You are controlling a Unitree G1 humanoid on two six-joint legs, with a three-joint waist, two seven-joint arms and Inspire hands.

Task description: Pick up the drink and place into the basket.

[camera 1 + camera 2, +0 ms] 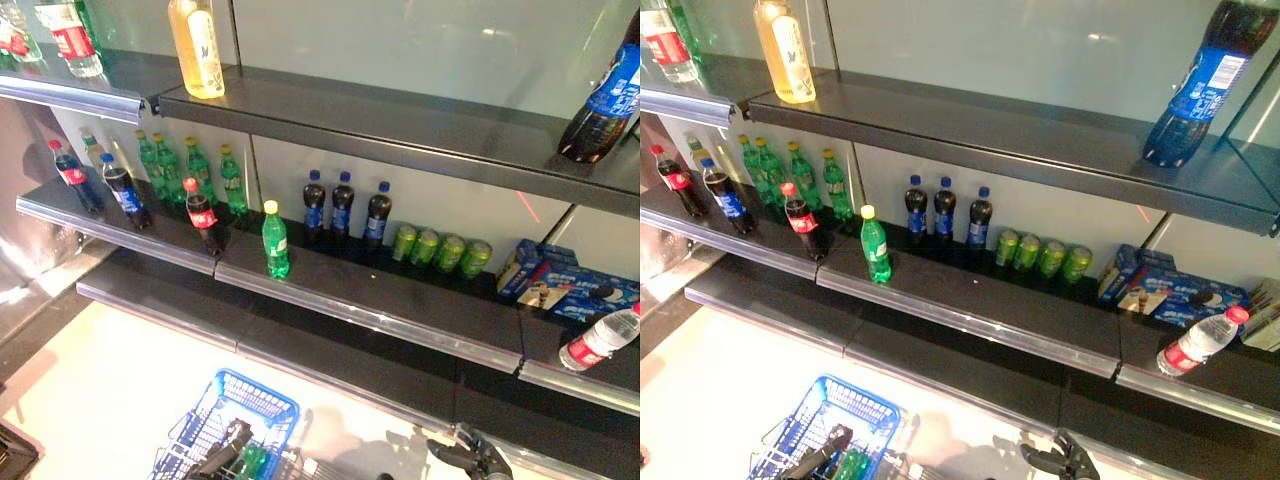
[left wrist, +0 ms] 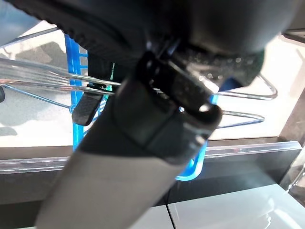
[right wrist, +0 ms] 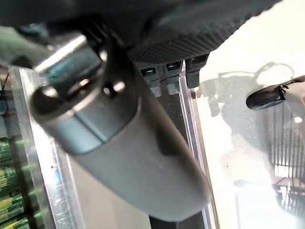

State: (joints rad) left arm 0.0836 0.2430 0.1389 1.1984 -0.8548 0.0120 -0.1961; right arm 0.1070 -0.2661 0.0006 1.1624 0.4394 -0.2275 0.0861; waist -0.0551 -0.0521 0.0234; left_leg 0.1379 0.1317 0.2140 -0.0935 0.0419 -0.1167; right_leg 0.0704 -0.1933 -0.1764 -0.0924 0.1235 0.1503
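1. Standing alone at the middle shelf's (image 1: 400, 325) front edge: green bottle (image 1: 275, 241); cola bottles (image 1: 342, 207) and green cans (image 1: 440, 250) behind.
2. Left hand (image 1: 225, 448) curls round the blue basket's (image 1: 245, 395) handle; green drink (image 1: 250, 460) inside, partly hidden.
3. Right hand (image 1: 470, 457) low, cut off; fingers spread wide.

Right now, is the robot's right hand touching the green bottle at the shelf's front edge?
Apart. In the left eye view the right hand is low, and the green bottle stands alone up on the shelf.

- Before me stand dark shelves (image 1: 400, 300) in tiers, the lower ones with a clear strip along their front edge.
- Behind them I see a pale grey-green back wall (image 1: 420, 50).
- Below me the floor (image 1: 110, 390) is pale cream and brightly lit.
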